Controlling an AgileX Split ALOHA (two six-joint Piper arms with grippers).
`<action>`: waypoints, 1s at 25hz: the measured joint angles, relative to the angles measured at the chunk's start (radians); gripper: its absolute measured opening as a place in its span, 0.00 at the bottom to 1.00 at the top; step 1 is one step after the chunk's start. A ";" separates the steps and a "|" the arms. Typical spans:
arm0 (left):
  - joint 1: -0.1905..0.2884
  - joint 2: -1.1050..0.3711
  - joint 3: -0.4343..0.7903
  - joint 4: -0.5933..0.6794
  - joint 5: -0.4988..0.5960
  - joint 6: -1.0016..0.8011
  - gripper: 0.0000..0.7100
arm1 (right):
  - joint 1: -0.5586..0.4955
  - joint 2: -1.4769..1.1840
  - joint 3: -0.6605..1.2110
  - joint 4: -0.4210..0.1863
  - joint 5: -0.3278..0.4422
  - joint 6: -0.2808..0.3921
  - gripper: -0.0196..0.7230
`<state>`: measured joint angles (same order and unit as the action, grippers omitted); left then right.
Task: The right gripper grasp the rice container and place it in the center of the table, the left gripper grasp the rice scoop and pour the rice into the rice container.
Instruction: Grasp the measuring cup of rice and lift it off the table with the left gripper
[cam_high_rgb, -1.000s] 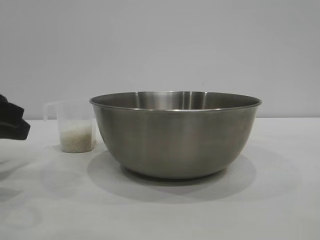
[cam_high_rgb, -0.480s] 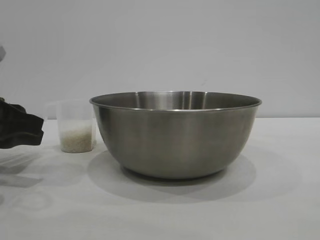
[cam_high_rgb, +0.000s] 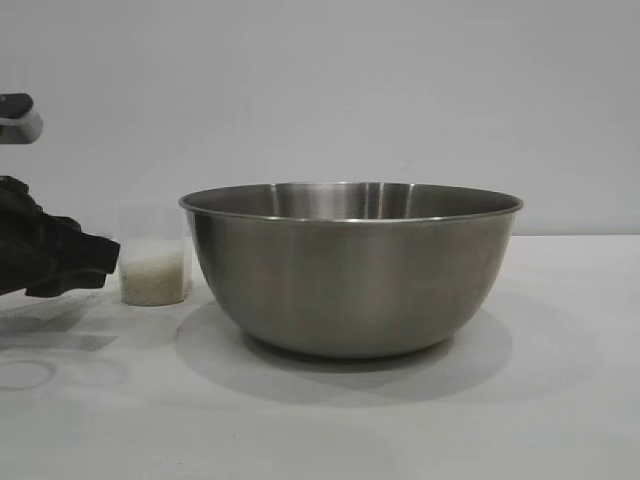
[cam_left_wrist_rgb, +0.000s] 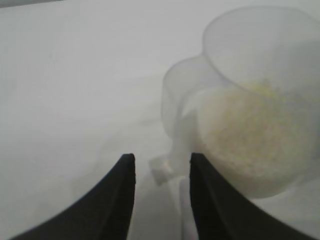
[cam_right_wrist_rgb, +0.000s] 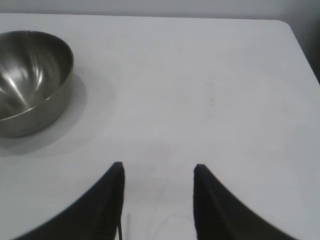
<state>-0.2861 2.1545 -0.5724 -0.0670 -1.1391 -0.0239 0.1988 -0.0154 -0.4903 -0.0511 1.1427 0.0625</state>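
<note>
The rice container (cam_high_rgb: 350, 275), a big steel bowl, stands on the white table (cam_high_rgb: 570, 400), empty inside as the right wrist view shows it (cam_right_wrist_rgb: 30, 75). Just left of it stands the rice scoop (cam_high_rgb: 152, 250), a clear cup about a third full of rice (cam_high_rgb: 152, 280). My left gripper (cam_high_rgb: 105, 262) reaches in from the left, level with the cup and close to it. In the left wrist view the left gripper (cam_left_wrist_rgb: 161, 157) is open, and the lower end of the scoop's loop handle (cam_left_wrist_rgb: 172, 107) lies between its fingertips, unclamped. My right gripper (cam_right_wrist_rgb: 157, 167) hangs open over bare table, well away from the bowl.
A plain grey wall rises behind the table. White table surface (cam_right_wrist_rgb: 225, 75) stretches to the right of the bowl, ending at an edge and rounded corner (cam_right_wrist_rgb: 287, 25).
My left gripper has moved rightward toward the scoop and now covers the cup's left side. Bowl and scoop have stayed where they were.
</note>
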 joint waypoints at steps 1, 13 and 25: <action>0.000 0.000 -0.011 -0.001 0.000 0.000 0.37 | 0.000 0.000 0.000 0.000 0.000 0.000 0.40; 0.003 0.008 -0.083 -0.001 0.002 0.000 0.27 | 0.000 0.000 0.000 0.000 0.000 0.000 0.40; 0.003 -0.050 -0.087 0.006 0.010 0.000 0.00 | 0.000 0.000 0.000 0.000 0.000 0.000 0.40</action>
<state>-0.2827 2.1043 -0.6595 -0.0609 -1.1289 -0.0239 0.1988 -0.0154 -0.4903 -0.0511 1.1427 0.0625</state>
